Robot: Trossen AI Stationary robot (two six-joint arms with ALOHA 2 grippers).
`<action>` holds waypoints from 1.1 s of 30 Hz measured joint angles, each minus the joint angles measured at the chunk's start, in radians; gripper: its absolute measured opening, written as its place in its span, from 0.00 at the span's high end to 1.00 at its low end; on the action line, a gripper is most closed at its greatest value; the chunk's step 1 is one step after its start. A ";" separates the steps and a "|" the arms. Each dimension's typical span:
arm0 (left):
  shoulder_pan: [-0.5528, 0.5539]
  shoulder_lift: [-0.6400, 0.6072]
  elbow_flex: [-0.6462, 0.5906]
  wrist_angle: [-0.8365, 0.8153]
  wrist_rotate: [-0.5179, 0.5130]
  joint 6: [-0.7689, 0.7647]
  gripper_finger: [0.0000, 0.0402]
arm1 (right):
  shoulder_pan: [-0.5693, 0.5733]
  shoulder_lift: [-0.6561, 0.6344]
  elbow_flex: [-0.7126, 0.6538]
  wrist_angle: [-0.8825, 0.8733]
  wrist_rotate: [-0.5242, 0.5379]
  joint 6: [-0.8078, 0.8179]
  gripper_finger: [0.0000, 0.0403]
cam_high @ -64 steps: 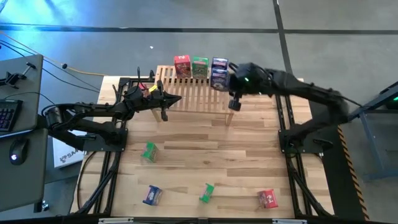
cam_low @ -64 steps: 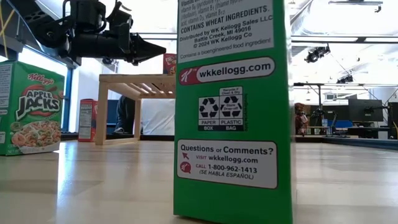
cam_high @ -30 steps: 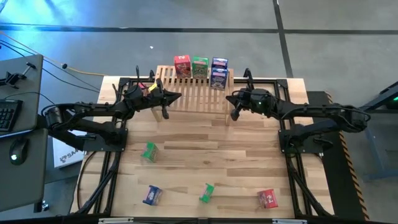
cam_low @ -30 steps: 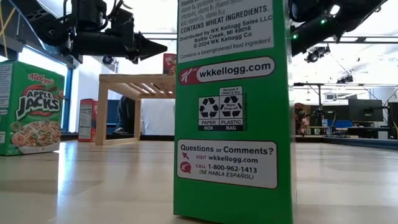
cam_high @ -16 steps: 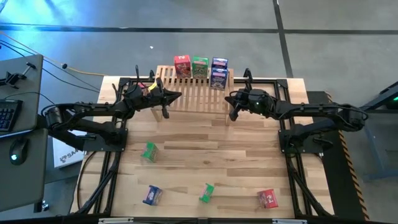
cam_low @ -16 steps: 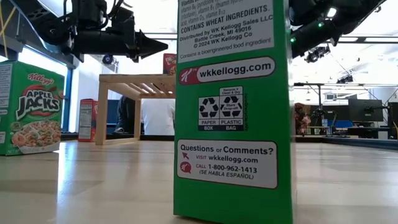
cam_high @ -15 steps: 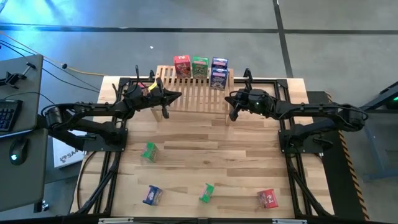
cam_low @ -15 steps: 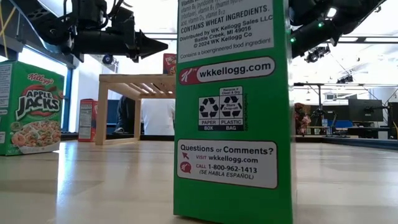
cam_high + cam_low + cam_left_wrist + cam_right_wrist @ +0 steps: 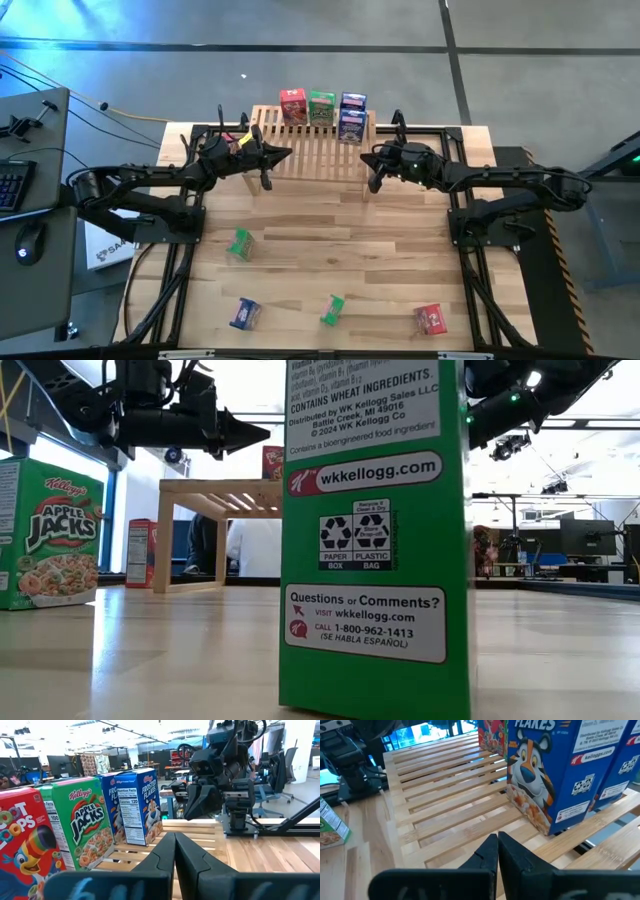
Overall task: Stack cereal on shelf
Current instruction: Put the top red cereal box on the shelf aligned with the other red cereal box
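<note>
Behind green box (image 9: 375, 530), shelf (image 9: 215, 495).

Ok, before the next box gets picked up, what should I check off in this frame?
1. Right hand empty and shut, at the shelf's right end: ok.
2. Left hand empty and shut, at the shelf's left end: ok.
3. Shelf has free slats in front of the back row: ok.
4. Boxes on the shelf stand upright, red box, green box, two blue boxes: ok.
5. Five boxes wait on the tabletop: ok.
6. All nine boxes in view: ok.
</note>
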 joint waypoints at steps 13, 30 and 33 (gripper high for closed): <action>0.000 0.000 0.000 0.001 0.000 0.007 1.00 | 0.000 0.026 0.000 0.020 0.041 0.029 1.00; 0.000 0.000 0.008 0.002 -0.002 0.009 1.00 | -0.034 0.089 0.000 0.159 0.093 0.068 1.00; 0.000 0.000 0.010 0.001 -0.002 0.007 1.00 | -0.034 0.089 0.000 0.174 0.093 0.068 1.00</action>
